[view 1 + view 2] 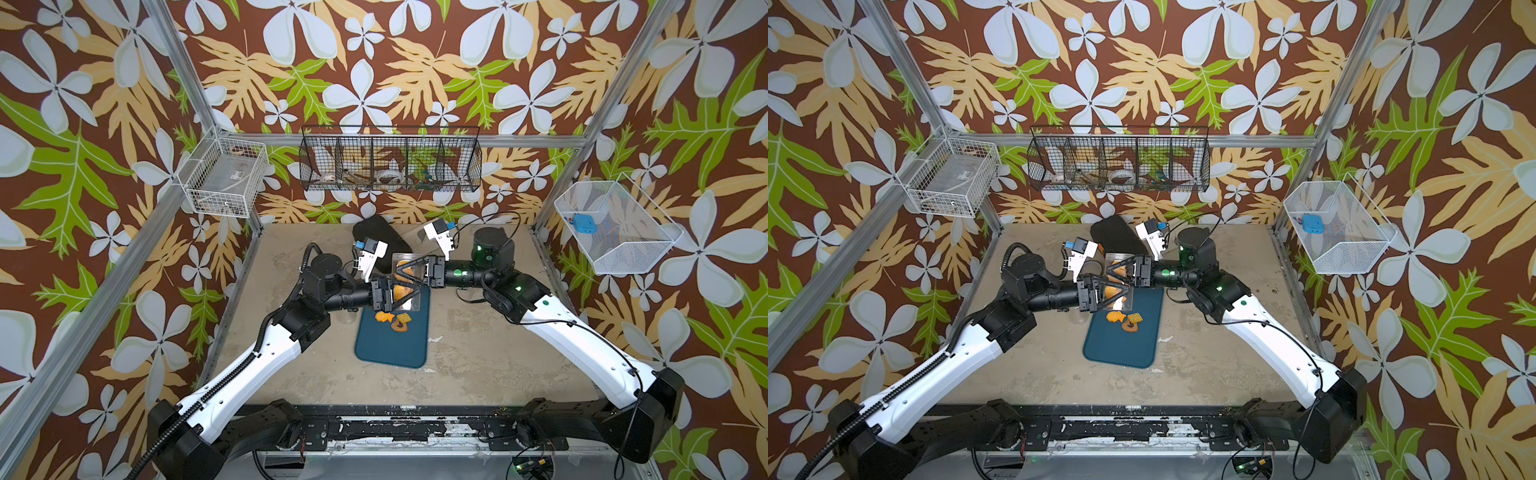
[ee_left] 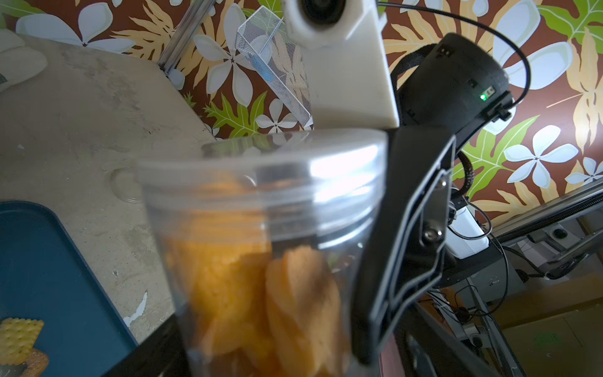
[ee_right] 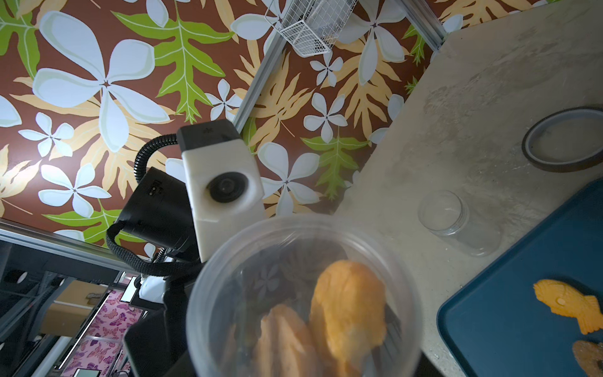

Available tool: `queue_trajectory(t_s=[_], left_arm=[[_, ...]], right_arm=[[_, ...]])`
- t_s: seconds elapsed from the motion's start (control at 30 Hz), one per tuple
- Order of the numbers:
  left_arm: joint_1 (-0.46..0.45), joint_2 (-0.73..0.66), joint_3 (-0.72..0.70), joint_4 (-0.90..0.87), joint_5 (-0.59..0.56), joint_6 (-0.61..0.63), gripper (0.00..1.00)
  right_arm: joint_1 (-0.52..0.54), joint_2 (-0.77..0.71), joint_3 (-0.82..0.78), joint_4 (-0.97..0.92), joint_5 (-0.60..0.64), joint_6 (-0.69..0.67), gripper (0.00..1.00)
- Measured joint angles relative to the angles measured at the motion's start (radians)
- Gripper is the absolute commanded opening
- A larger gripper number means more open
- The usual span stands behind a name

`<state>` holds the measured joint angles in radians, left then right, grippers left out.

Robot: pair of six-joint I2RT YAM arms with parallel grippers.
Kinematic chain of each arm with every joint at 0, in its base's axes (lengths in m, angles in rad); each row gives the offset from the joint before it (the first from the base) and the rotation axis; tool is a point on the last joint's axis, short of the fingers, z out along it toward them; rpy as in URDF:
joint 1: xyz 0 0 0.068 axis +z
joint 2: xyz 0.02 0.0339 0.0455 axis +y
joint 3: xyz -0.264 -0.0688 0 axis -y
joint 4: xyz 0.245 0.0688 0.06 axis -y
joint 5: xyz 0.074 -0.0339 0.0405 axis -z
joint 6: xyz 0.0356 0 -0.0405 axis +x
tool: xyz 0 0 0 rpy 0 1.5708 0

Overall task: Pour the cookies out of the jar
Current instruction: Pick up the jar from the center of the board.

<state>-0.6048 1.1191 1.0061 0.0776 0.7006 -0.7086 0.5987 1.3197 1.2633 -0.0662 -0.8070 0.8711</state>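
Looking down in both top views, the jar (image 1: 400, 259) is clear and up off the table (image 1: 478, 332), tipped on its side over the far end of the blue tray (image 1: 392, 349). The left arm (image 1: 270, 345) and the right arm (image 1: 573, 336) meet at it from each side. The right jaws are grasping the jar at its far part. The left jaws stand on both sides of its near part, but I cannot tell if they squeeze it. Some orange cookies (image 1: 400, 291) are inside the jar, and three more lie close together on the tray (image 1: 1121, 349), just beside the near end of the jar (image 1: 1115, 259). A small clear jar (image 1: 347, 318) sits on the table just beside the tray, under the left arm. In the left wrist view the jar (image 2: 261, 196) fills the middle, blurry, with cookies (image 2: 228, 277) in it, and a ridged yellow cookie (image 2: 19, 336) lies on the tray (image 2: 49, 277). In the right wrist view the round end of the jar (image 3: 293, 244) is close up, with two cookies (image 3: 346, 306) showing inside. A fish cookie (image 3: 567, 303) lies on the tray (image 3: 505, 326). The small clear jar (image 3: 447, 218) stands on the table near the tray, and a dark ring (image 3: 564, 143) lies farther off.
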Motion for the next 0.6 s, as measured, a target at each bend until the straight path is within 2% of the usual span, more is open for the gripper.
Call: queue_trajectory(t_s=[0.33, 0.47, 0.6], left_arm=[[0.000, 0.001, -0.046, 0.053, -0.010, -0.028, 0.82], [0.000, -0.008, -0.069, 0.071, 0.002, -0.048, 0.72], [0.000, -0.011, -0.069, 0.069, 0.007, -0.051, 0.68]], right_arm=[[0.016, 0.002, -0.003, 0.012, 0.031, 0.018, 0.57], [0.016, 0.011, -0.003, 0.012, 0.031, 0.019, 0.58], [0.016, 0.014, -0.003, 0.013, 0.033, 0.018, 0.61]])
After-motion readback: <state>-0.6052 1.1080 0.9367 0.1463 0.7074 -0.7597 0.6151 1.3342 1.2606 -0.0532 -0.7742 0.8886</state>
